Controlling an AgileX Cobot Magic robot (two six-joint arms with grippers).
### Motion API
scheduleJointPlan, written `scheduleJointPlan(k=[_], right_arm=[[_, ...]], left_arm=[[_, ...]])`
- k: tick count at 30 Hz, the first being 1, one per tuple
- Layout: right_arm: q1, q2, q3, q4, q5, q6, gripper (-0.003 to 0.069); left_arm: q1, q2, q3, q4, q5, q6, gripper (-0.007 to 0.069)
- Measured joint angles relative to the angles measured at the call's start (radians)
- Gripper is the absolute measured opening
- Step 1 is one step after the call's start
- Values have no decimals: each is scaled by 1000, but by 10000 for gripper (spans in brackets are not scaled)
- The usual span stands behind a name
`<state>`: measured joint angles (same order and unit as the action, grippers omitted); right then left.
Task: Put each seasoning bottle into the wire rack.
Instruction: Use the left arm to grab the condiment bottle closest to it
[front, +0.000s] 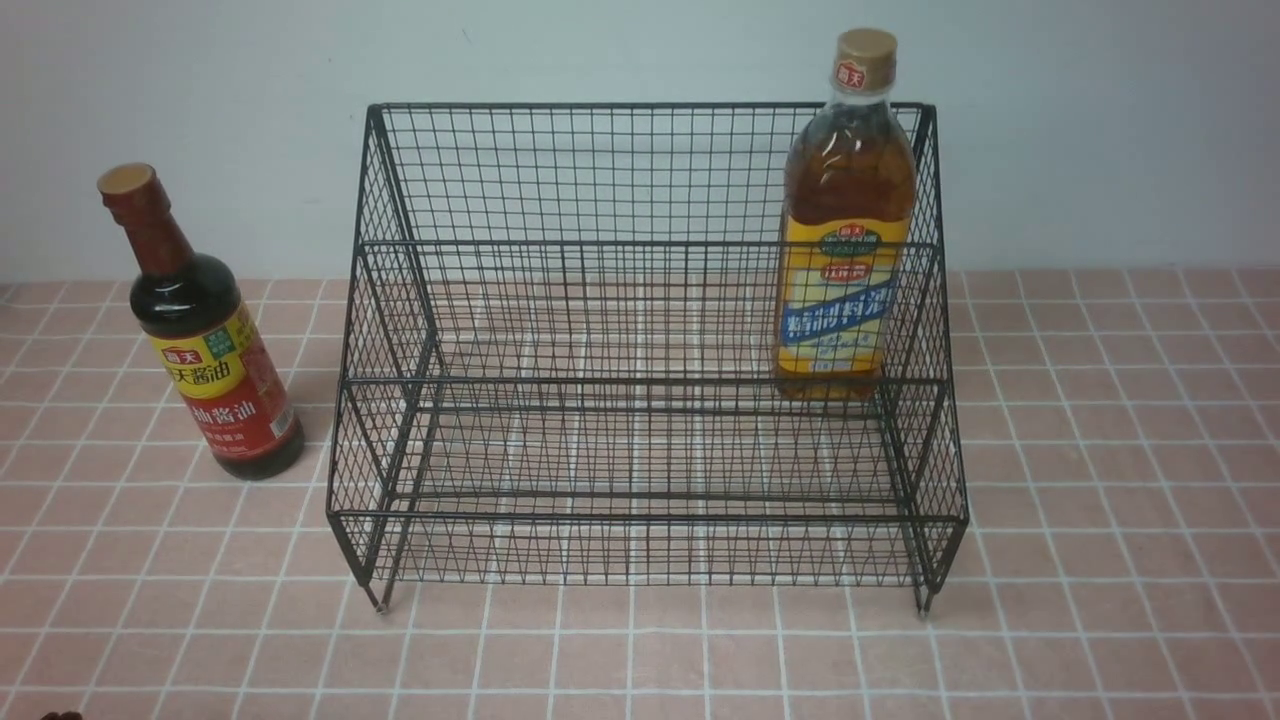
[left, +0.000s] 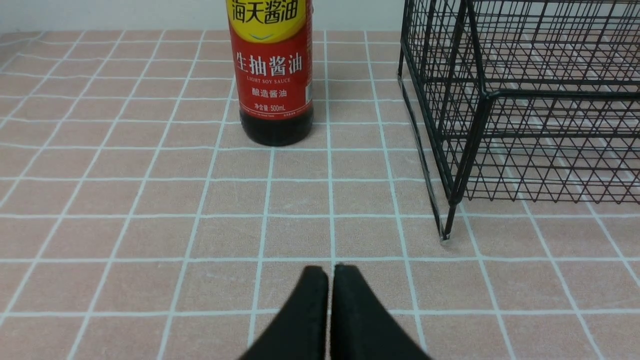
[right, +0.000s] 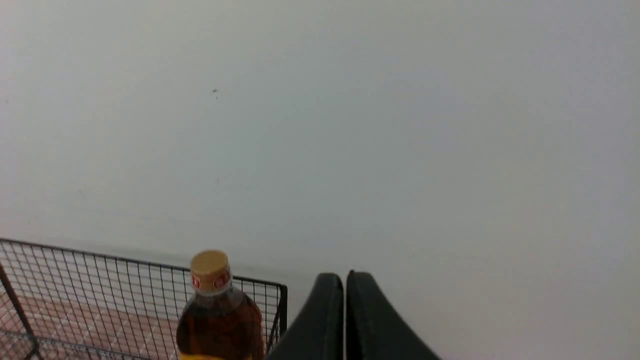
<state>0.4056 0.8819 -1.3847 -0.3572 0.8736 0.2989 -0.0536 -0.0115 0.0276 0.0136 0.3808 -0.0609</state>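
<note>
From the front, the rack (front: 640, 517) stands mid-table (front: 1100, 520), with bare tiles before it and at its right. The amber bottle (front: 845, 250) stands upright on the upper shelf, at the right end. The soy-sauce bottle (front: 215, 360) stands on the tiles left of the rack, apart from it.

In the left wrist view, the left gripper (left: 330, 274), fingers pressed together, hangs over open tiles short of the soy-sauce bottle.

In the right wrist view, the right gripper (right: 345, 277), fingers pressed together, faces the wall near the rack's top corner.
</note>
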Motion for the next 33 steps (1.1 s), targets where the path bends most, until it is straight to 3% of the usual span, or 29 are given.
scheduleJointPlan(k=[8, 15, 20, 28, 33], right_arm=[[0, -381, 508, 100, -203, 29, -13], [0, -604, 949, 323, -611, 13, -13], [0, -621, 1180, 535, -898, -104, -13], [0, -621, 1227, 573, -980, -246, -13], [0, -621, 1228, 576, -989, -257, -13]], left_arm=[[0, 0, 0, 0, 0, 0, -6], [0, 0, 0, 0, 0, 0, -6], [0, 0, 0, 0, 0, 0, -6], [0, 0, 0, 0, 0, 0, -6], [0, 0, 0, 0, 0, 0, -6]])
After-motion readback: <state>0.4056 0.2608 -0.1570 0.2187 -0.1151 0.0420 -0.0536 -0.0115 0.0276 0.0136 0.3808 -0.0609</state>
